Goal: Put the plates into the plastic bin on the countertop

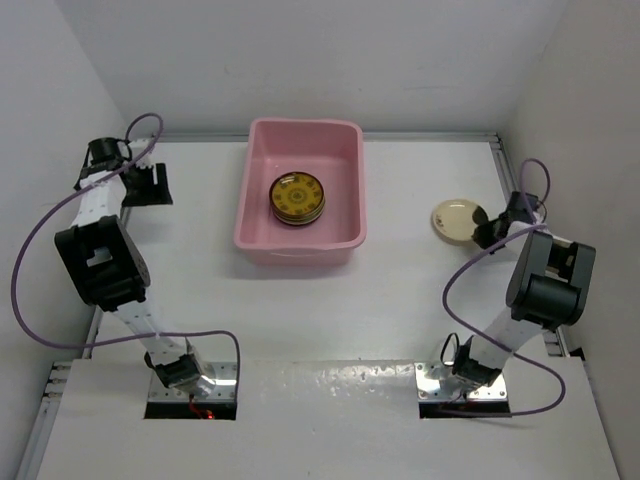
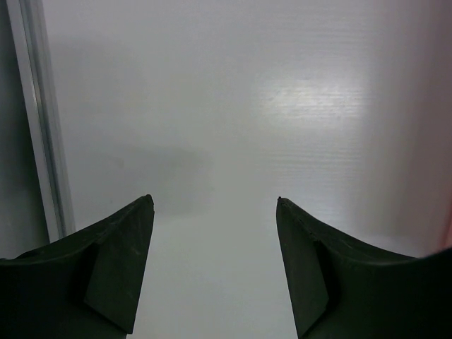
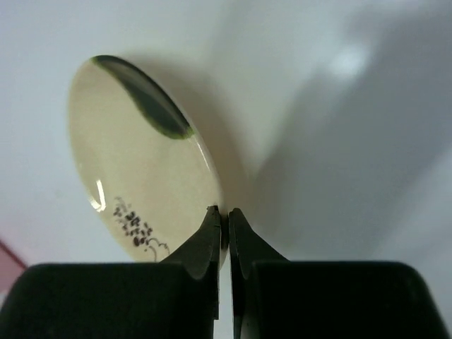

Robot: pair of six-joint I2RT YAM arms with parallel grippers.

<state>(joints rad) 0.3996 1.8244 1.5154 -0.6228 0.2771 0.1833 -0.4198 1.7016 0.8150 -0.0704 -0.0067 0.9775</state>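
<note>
My right pincer [image 3: 224, 215] is clamped on the rim of the cream plate with the dark patch [image 3: 141, 169], at the right side of the countertop [image 1: 400, 300] and well apart from the pink plastic bin [image 1: 248, 215]. My left pincer [image 2: 215, 205] stands wide and holds nothing, beside the metal edge rail [image 2: 42, 141]. In the bin I see a stack of plates [image 1: 297, 197], the top one yellow-brown patterned.

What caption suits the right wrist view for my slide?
Right gripper pinching the rim of a tilted cream plate with a dark patch.
</note>
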